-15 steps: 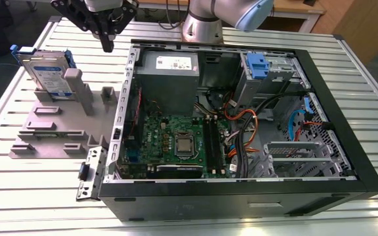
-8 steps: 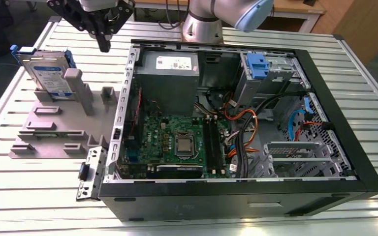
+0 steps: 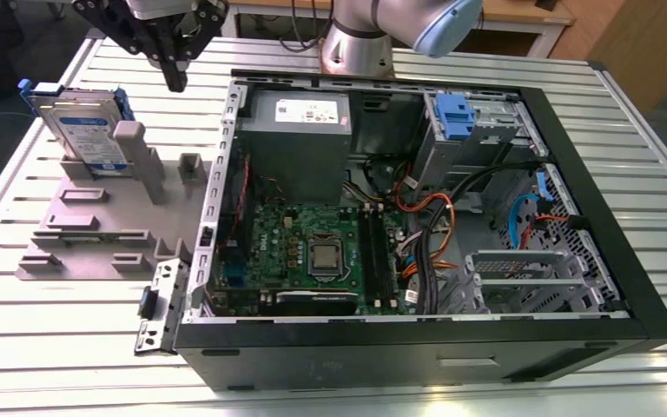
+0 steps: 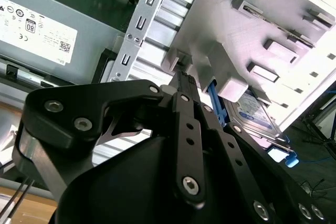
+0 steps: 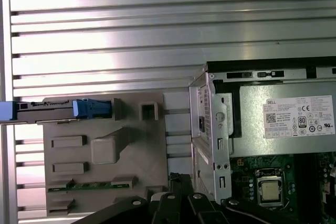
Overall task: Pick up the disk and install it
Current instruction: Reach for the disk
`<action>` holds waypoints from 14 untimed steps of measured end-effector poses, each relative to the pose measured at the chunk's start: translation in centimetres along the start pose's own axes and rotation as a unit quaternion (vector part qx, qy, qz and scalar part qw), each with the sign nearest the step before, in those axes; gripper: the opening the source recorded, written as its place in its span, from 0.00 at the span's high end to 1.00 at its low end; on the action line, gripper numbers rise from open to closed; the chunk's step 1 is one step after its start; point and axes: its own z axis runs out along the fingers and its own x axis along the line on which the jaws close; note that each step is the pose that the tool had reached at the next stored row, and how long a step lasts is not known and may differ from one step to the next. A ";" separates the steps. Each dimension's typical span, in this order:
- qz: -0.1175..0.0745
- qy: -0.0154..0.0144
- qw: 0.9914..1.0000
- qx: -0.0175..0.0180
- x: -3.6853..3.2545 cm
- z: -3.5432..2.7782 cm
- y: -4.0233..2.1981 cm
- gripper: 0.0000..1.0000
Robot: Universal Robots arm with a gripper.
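The disk (image 3: 79,129), a silver drive with a white-and-blue label in a blue bracket, stands on edge in a slot at the far end of the grey holder (image 3: 102,228). It appears edge-on in the first wrist view (image 5: 58,110) and label-side in the second wrist view (image 4: 254,113). My black gripper (image 3: 175,82) hangs above the table between the holder and the computer case, to the exterior view's right of the disk and apart from it. Its fingers (image 4: 185,95) are pressed together with nothing between them; the gripper (image 5: 178,181) points down beside the case wall.
The open computer case (image 3: 629,261) lies on the slatted metal table (image 3: 67,347). Inside are the grey power-supply box (image 3: 299,122), the green motherboard (image 3: 310,252), cables and a drive bay with a blue clip (image 3: 455,113). The arm's base (image 3: 357,43) stands behind the case.
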 end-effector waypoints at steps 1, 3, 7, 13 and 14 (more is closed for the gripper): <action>0.000 0.000 1.000 0.000 0.11 0.00 -0.01 0.89; 0.000 0.000 1.000 0.000 0.32 -0.01 -0.02 0.89; 0.000 0.000 1.000 0.000 0.68 -0.01 -0.05 0.89; 0.000 0.000 1.000 0.000 0.72 -0.01 -0.05 0.89; 0.000 0.000 1.000 0.000 0.73 -0.01 -0.05 0.89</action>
